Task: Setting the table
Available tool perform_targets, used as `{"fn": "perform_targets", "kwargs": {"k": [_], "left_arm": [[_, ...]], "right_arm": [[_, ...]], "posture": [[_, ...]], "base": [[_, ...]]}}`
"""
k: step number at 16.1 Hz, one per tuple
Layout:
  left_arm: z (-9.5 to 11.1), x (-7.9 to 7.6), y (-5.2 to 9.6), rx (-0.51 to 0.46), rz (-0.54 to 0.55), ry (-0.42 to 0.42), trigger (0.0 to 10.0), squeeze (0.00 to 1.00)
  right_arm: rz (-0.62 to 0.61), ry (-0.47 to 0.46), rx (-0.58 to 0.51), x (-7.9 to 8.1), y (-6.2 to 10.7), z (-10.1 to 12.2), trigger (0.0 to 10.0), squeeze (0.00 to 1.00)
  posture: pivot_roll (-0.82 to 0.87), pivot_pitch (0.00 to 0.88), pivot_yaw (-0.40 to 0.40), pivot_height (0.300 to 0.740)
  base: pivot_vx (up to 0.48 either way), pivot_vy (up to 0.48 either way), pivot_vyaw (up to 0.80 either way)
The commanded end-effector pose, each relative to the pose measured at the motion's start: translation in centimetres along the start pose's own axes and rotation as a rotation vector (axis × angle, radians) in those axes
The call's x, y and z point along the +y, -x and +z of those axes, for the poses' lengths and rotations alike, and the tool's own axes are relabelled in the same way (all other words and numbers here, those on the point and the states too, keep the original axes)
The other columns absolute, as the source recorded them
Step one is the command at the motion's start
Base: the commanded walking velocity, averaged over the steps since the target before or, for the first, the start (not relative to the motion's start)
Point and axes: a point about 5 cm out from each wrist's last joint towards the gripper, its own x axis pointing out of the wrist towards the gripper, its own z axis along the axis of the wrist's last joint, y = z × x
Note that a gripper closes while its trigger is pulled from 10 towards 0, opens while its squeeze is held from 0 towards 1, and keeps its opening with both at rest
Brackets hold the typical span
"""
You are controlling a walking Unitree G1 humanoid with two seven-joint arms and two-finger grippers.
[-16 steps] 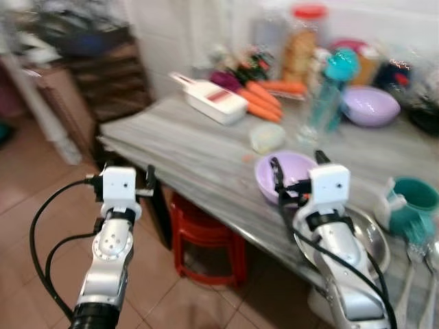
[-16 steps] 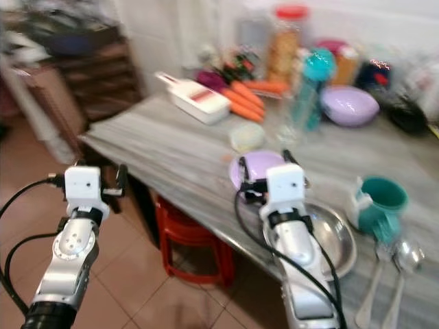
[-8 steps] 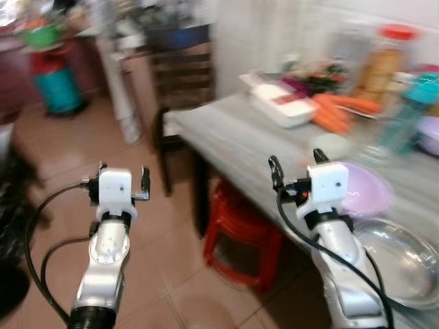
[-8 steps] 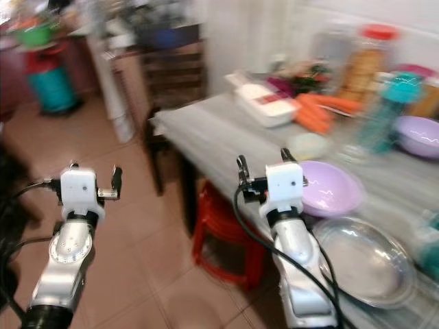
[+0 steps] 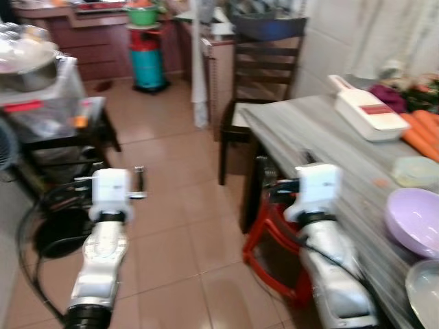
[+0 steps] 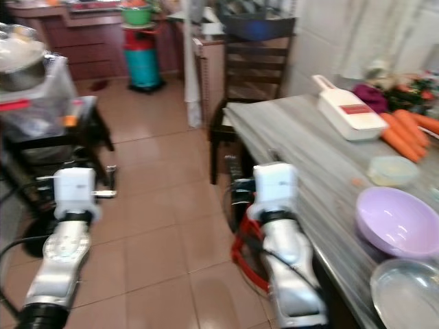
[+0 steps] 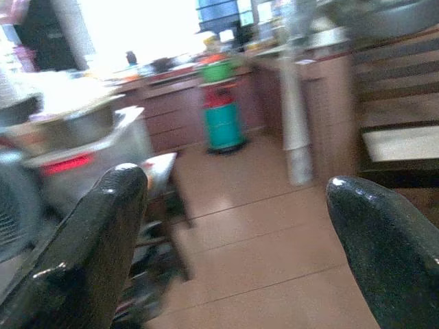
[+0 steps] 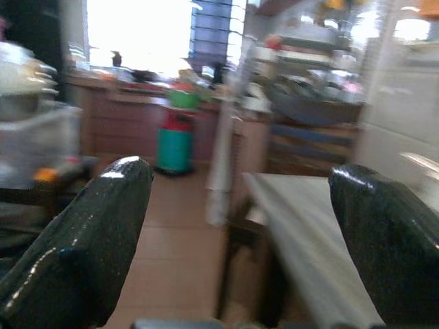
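Camera has swung left since a second ago: bottle, jars and teal cup are out of frame, and floor, chair and kitchen counter have come in; blur says the robot is mid-turn. Grey table (image 5: 302, 130) runs down the right, dark wooden chair (image 5: 264, 65) at its far end, red stool (image 5: 274, 240) tucked under the near edge. On the table, far to near: white slicer (image 5: 367, 110), carrots (image 5: 422, 133), small lidded tub (image 5: 417, 171), purple bowl (image 5: 415, 219), steel plate (image 5: 424, 291) at the corner. Left gripper (image 7: 240, 226) hangs over bare floor, fingers spread, holding nothing. Right gripper (image 8: 240, 226) sits beside the table edge, also spread and empty. Bowl looks like light, stiff plastic, smooth-walled, likely slippery: pinch the rim. Plate is thin and shallow, so grip its raised lip.
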Motion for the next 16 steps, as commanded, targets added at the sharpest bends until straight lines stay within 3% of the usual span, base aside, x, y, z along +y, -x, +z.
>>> {"fn": "perform_targets", "kwargs": {"k": [1, 5, 16], "left_arm": [[0.28, -0.51, -0.04, -0.006, -0.005, 0.003, 10.0, 0.00], [0.01, -0.60, -0.03, 0.018, -0.021, 0.019, 10.0, 0.00], [-0.29, -1.13, -0.33, 0.050, -0.031, 0.037, 10.0, 0.00]], "right_arm": [[-0.012, 0.009, -0.007, -0.73, -0.02, 0.14, 10.0, 0.00], [-0.019, 0.005, -0.001, -0.85, -0.04, -0.02, 10.0, 0.00], [-0.049, -0.010, 0.015, -1.16, 0.03, -0.39, 10.0, 0.00]], "posture": [[-0.05, 0.000, 0.014, 0.740], [-0.05, 0.000, 0.015, 0.740], [-0.05, 0.000, 0.015, 0.740]], "base": [[0.000, 0.000, 0.80], [0.000, 0.000, 0.73], [0.000, 0.048, 0.00]]}}
